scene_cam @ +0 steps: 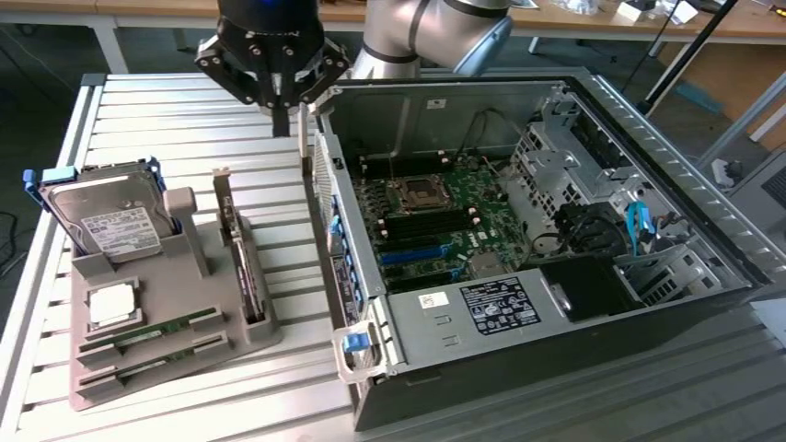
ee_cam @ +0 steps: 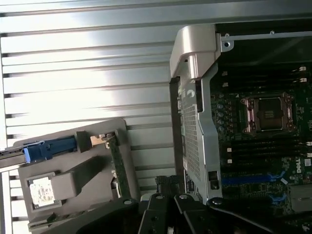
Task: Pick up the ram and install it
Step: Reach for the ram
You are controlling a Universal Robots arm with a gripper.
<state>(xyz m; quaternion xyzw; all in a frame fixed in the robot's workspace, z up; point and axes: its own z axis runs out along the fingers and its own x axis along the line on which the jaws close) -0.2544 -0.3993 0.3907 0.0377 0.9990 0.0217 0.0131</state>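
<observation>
Two ram (scene_cam: pixel 150 330) sticks, thin and green, lie in slots of the grey holder (scene_cam: pixel 252 339) at the exterior view's left, near its front. My gripper (scene_cam: pixel 285 122) hangs high over the slatted table, well behind the holder and just outside the rear corner of the open computer case (scene_cam: pixel 368 304). Its fingers are shut and I see nothing between them. In the wrist view the gripper (ee_cam: pixel 168 189) hangs over the gap between the holder (ee_cam: pixel 97 195) and the case wall (ee_cam: pixel 195 122). The dark memory slots (scene_cam: pixel 424 221) lie beside the processor socket (ee_cam: pixel 267 113).
The holder also carries a hard drive (scene_cam: pixel 110 221) in a blue caddy, a square silver processor chip (scene_cam: pixel 110 302) and an upright expansion card (scene_cam: pixel 239 249). The case's metal wall (scene_cam: pixel 329 184) rises just to the gripper's right in the exterior view. Cables and drive cages crowd the case's far side.
</observation>
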